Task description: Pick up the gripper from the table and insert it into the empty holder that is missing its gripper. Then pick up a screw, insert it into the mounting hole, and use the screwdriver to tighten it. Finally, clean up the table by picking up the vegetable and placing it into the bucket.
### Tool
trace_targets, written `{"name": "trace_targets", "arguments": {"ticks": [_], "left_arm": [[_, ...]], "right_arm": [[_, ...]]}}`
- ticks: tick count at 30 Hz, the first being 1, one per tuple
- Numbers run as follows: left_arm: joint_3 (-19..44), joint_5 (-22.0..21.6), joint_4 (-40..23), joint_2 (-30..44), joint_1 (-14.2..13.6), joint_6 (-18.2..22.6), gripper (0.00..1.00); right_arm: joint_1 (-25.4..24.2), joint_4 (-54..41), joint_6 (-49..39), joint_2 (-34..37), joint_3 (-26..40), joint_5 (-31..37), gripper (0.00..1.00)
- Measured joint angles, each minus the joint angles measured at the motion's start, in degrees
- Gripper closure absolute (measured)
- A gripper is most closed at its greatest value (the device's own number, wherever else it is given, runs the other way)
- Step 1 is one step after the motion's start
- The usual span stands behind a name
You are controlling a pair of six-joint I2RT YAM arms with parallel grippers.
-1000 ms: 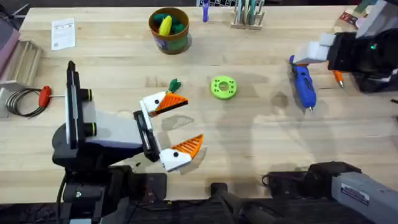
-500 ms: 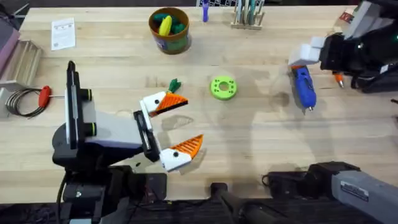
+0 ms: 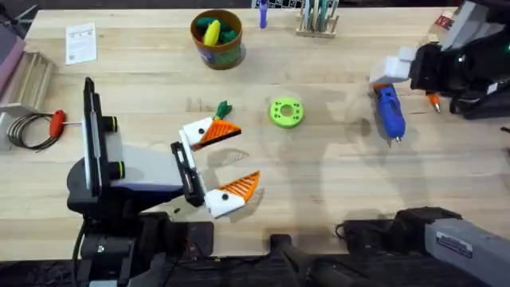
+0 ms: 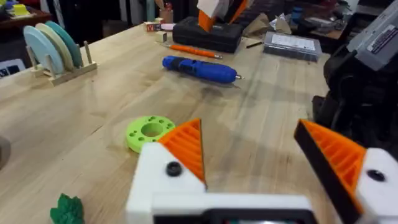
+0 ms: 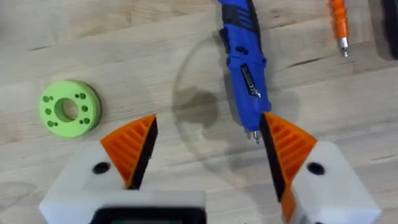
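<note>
At the far left of the wooden surface a red-handled tool lies beside a coil of black cable. Next comes the left gripper, low over the boards with its jaws spread wide and nothing between them; both of its white finger mounts carry an orange ribbed tip. The holder at the farther finger has its orange gripper tip seated in it. Just beyond that finger lies the small dark-green vegetable, on the boards, close to the tip but apart from it. Farther back stands the bucket, with yellow toy corn and green toys already inside.

Near the middle sits the lime-green disc, flat and alone. Behind it, at the far edge, a wooden rack holds upright plates.

Toward the right, the blue screwdriver lies flat, its dark tip pointing toward the arms' side. The right gripper hovers over it with jaws parted and empty; from its wrist view the screwdriver's tip sits just beside one orange pad, not held. A thin orange-handled tool lies just past the screwdriver, near the right arm's dark body.
</note>
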Motion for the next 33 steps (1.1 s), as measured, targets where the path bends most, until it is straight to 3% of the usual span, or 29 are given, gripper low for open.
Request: {"name": "trace_targets", "arguments": {"ticks": [2,3,7,8,20,29,33], "left_arm": [[0.0,0.0,0.0,0.0,0.0,0.3,0.184],[0.0,0.0,0.0,0.0,0.0,0.4,0.29],[0.0,0.0,0.0,0.0,0.0,0.6,0.907],[0.0,0.0,0.0,0.0,0.0,0.9,0.976],[0.0,0.0,0.0,0.0,0.0,0.9,0.985],[0.0,0.0,0.0,0.0,0.0,0.9,0.985],[0.0,0.0,0.0,0.0,0.0,0.9,0.985]], "right_arm": [[0.0,0.0,0.0,0.0,0.0,0.0,0.01],[0.0,0.0,0.0,0.0,0.0,0.0,0.01],[0.0,0.0,0.0,0.0,0.0,0.0,0.009],[0.0,0.0,0.0,0.0,0.0,0.0,0.01],[-0.3,0.4,0.0,0.0,0.0,0.0,0.01],[-7.5,7.7,-4.1,5.0,0.0,0.0,0.01],[-8.5,10.9,-8.2,8.2,0.0,0.0,0.01]]}}
